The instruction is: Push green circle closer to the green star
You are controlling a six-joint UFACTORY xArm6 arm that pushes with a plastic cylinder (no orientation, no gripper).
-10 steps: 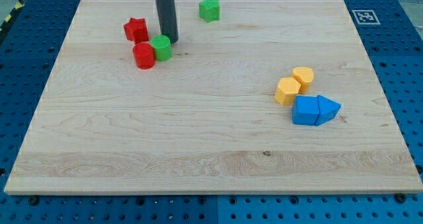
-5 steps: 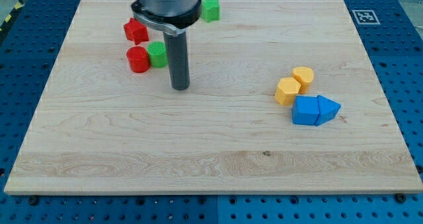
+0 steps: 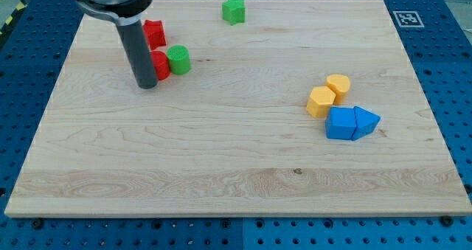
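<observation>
The green circle (image 3: 178, 60) lies at the upper left of the board, touching a red circle (image 3: 160, 64) on its left. The green star (image 3: 234, 10) sits near the board's top edge, up and to the right of the green circle, well apart from it. My tip (image 3: 147, 85) rests on the board just left of and slightly below the red circle; the rod hides part of that block. The tip is left of the green circle, with the red circle between them.
A red star (image 3: 154, 33) lies above the red circle. At the view's right, a yellow heart (image 3: 338, 85) and a yellow hexagon-like block (image 3: 321, 102) sit above a blue cube (image 3: 340, 123) and a blue triangle (image 3: 366, 120).
My tip went from above the green circle, down to its lower right, then left to beside the red circle. The green and red circles shifted only slightly.
</observation>
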